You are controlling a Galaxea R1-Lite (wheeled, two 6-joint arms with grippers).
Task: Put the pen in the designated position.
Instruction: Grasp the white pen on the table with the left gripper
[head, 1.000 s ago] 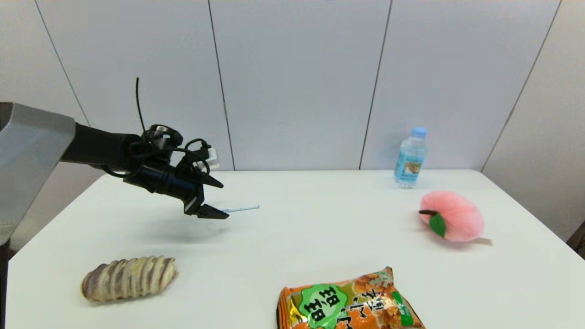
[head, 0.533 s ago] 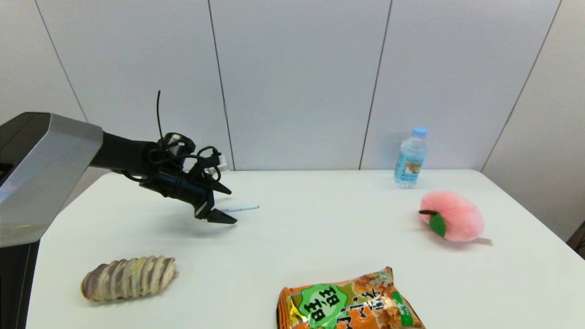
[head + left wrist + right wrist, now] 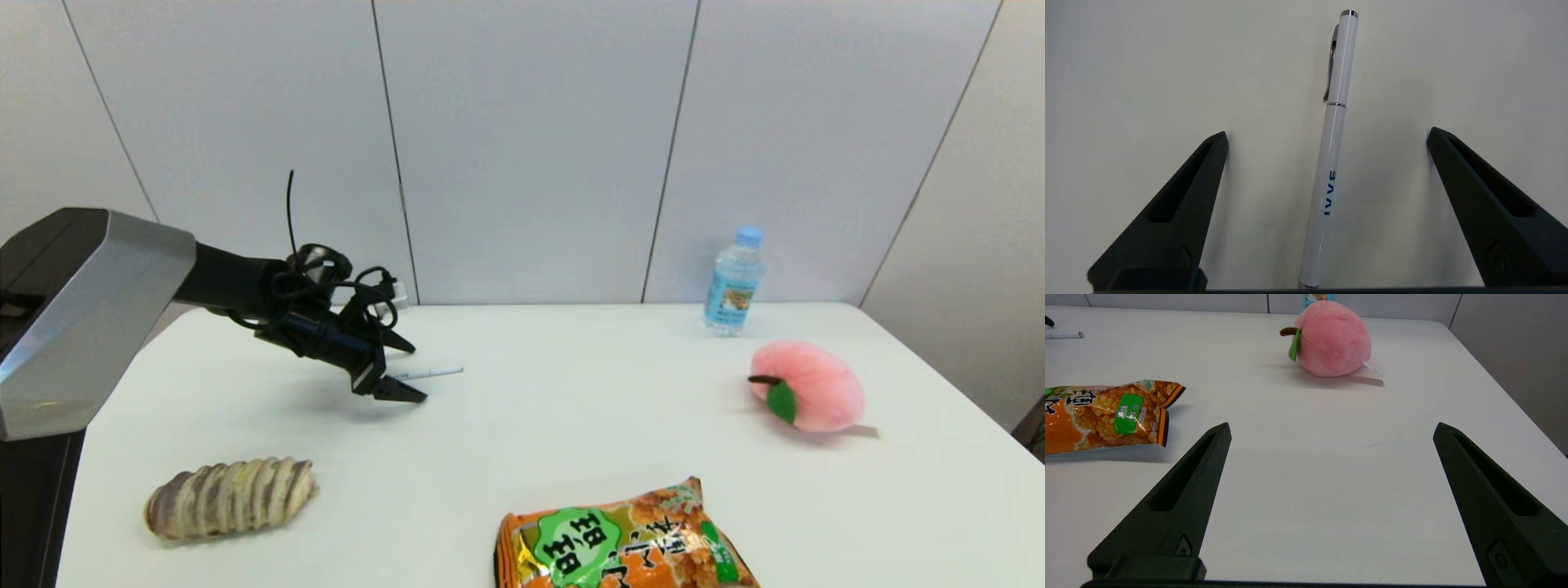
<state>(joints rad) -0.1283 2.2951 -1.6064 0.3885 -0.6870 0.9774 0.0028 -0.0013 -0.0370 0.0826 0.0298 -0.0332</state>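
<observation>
Pen (image 3: 1331, 163) is seen flat on the surface (image 3: 571, 392), far left, centred lengthwise between the wide-spread fingers of the left gripper (image 3: 400, 371) — the nearer arm; right gripper (image 3: 1331, 506) is parked, spread wide.

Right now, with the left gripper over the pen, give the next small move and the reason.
Probably lower a little, then close: the left gripper is open, its fingers straddle the pen without touching it, and the pen lies flat on the table.
</observation>
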